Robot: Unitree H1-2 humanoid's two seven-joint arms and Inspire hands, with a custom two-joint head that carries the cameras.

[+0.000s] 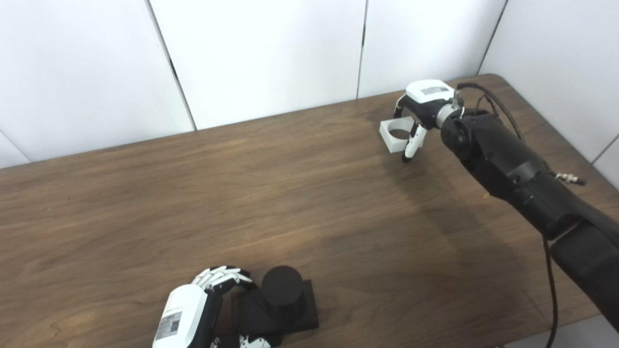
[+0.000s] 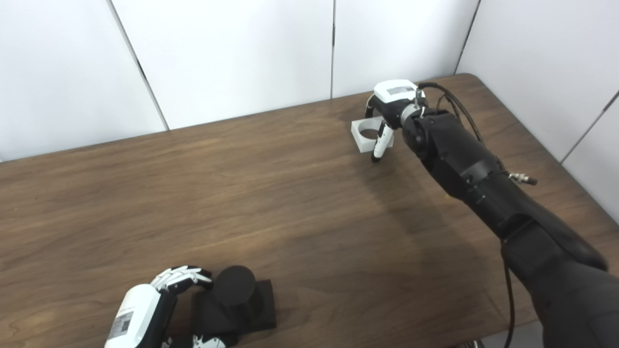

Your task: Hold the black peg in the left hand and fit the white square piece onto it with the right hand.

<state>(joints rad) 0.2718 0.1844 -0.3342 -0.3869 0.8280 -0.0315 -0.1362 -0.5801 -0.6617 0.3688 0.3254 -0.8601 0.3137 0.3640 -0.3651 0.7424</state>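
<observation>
Black peg (image 1: 283, 286) upright on square base, white square piece (image 1: 397, 135)

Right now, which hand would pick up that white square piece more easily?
The right hand: its fingers already curl around the white square piece at the table's far right. The left hand sits at the near edge beside the black peg.

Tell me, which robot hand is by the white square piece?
The right hand, far across the table at the white square piece. The left hand is near, at the black peg.
</observation>
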